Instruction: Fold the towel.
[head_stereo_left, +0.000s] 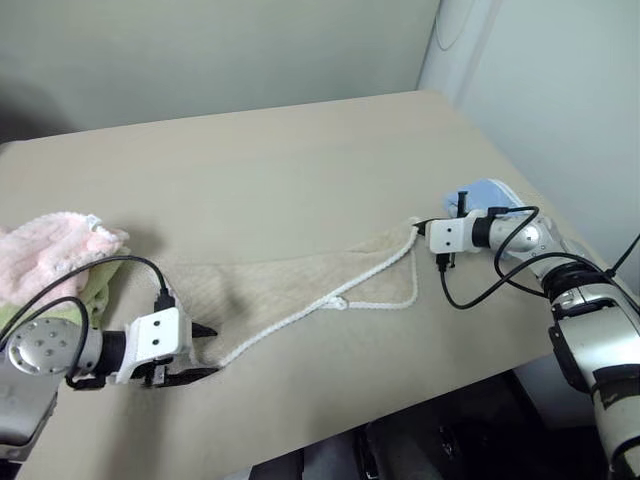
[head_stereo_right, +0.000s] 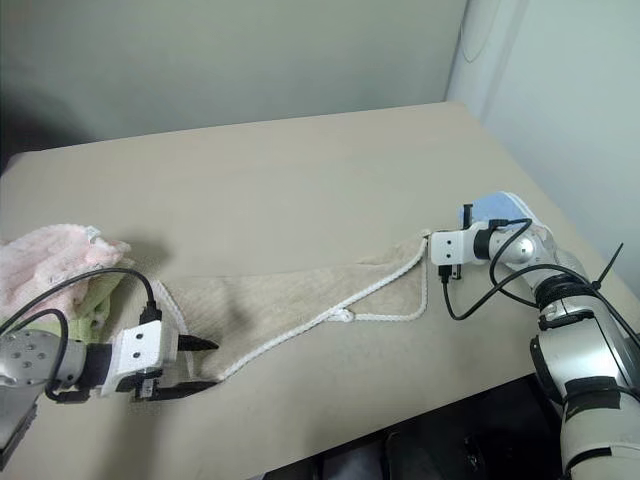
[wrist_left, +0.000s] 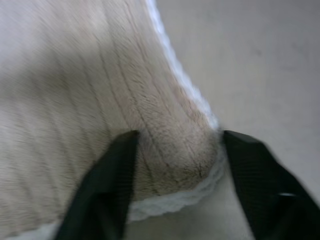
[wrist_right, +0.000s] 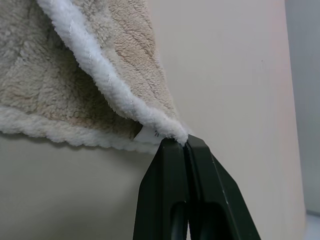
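The beige towel (head_stereo_left: 300, 280) with white corded edging lies stretched in a long strip across the tan table (head_stereo_left: 300, 150), and a small white loop (head_stereo_left: 341, 302) sits on its near edge. At the strip's right end my right gripper (head_stereo_left: 421, 229) is shut on the towel's corner and holds it slightly off the table; the right wrist view shows the pinched corner (wrist_right: 172, 131) at the closed gripper (wrist_right: 186, 142). My left gripper (head_stereo_left: 203, 351) is at the towel's left corner, open. Its two black fingers (wrist_left: 107, 175) straddle the flat corner (wrist_left: 175, 150) in the left wrist view.
A fluffy pink towel (head_stereo_left: 50, 250) and a green one (head_stereo_left: 95, 290) lie piled at the table's left edge, just behind my left arm. Under my right wrist near the right edge sits a light blue cloth (head_stereo_left: 490, 193). The table's front edge runs well below my right gripper.
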